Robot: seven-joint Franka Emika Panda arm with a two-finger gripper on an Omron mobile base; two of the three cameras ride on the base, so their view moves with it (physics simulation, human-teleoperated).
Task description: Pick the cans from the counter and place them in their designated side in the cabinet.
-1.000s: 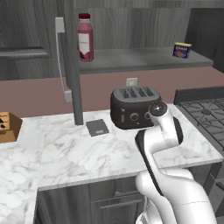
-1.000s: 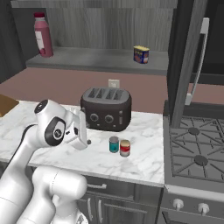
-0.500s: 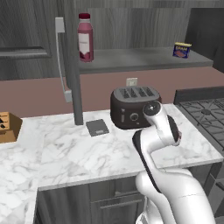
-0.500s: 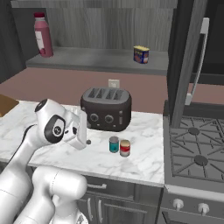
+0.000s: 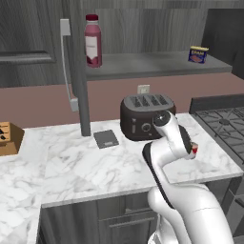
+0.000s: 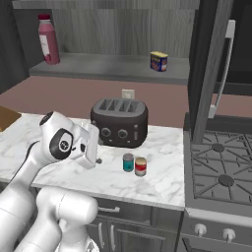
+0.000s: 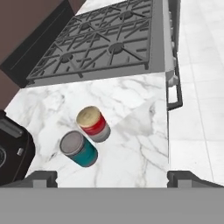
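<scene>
1. Gripper [image 6: 97, 158]: jaws spread wide, nothing between them; it hangs above the counter [image 6: 162, 179], left of the cans and apart from them.
2. Teal can [image 6: 128, 162]: upright on the counter in front of the toaster, grey top; in the hand view [image 7: 78, 149] it lies between the finger tips.
3. Red can [image 6: 141, 166]: white band, upright, just beside the teal can on its stove side; also seen from the hand camera [image 7: 93, 123].
4. Toaster [image 6: 119, 122]: dark, four slots, behind both cans.
5. Gas stove [image 6: 219, 170]: adjoins the counter's right end.
6. Cabinet [image 6: 118, 29]: door [image 6: 209, 69] open; shelf carries a dark-red bottle [image 6: 47, 39] at left and a blue tin [image 6: 158, 61] at right.
</scene>
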